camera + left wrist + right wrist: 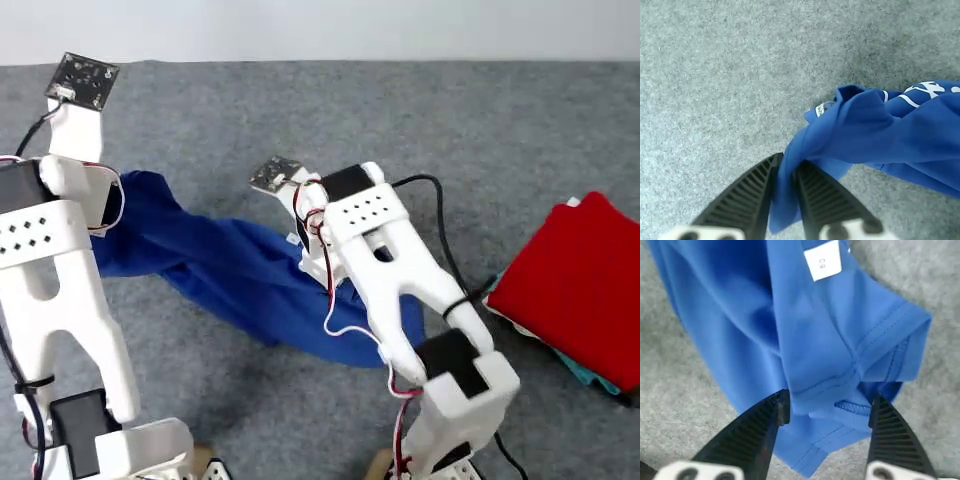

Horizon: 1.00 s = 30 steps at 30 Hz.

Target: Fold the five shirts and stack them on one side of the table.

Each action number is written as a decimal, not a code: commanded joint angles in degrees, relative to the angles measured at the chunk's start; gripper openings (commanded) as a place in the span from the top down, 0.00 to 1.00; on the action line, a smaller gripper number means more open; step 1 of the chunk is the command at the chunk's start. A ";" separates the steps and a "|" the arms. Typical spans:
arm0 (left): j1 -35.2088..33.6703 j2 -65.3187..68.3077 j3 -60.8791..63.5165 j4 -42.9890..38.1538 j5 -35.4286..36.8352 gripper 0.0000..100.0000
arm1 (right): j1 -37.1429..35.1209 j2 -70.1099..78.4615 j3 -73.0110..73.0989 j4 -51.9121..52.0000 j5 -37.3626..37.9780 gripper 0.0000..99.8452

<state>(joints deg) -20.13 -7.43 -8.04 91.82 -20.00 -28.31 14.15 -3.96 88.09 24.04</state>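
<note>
Blue shirt, unfolded and twisted into a long, loose band, lies partly on the grey, felt-covered table well apart from the red shirt, which serves here as the reference. The red shirt is folded flat and sits on top of a small stack at the table's edge; a teal garment shows as a thin strip from under it.

The end of the blue shirt farthest from the red shirt is bunched up and held by the left gripper. Its two ribbed black fingers are clenched on a narrow fold of the cloth, which passes between them and hangs out on the near side. Beyond the grip the fabric widens into rumpled folds bearing a small white label and some white print.

The end of the blue shirt nearer the red shirt lies under the right arm. There the right gripper stands released, its fingers spread wide on either side of a doubled, stitched hem. The hem lies between the fingertips on the table, and one fingertip touches the cloth's edge. A second white label lies on the fabric just past the hem.

Between the two grippers the blue shirt rises off the table to the left one.
</note>
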 commanded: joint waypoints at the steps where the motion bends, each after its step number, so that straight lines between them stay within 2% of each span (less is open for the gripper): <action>1: -0.44 -2.64 -0.13 -0.70 0.53 1.00 | 2.77 2.68 -6.51 -0.40 0.62 0.74; 6: -0.26 -2.64 0.22 -0.70 0.53 1.00 | 4.44 9.80 -13.71 -0.31 0.70 0.74; 14: -0.44 -3.08 2.95 -0.79 0.53 1.00 | 2.86 14.55 -18.02 -0.22 0.70 0.74; 18: -0.44 -3.08 2.95 -0.88 0.53 1.00 | 2.86 14.73 -18.02 -0.22 0.88 0.83; 22: -0.35 -2.99 2.95 -0.88 0.53 1.00 | 2.86 15.08 -17.85 -0.22 7.56 0.94; 30: -0.26 -2.99 2.95 -0.88 0.53 1.00 | 3.82 13.76 -19.60 1.98 9.32 0.96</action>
<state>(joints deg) -20.13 -7.69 -4.88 91.82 -20.00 -24.97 29.89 -19.08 88.09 32.66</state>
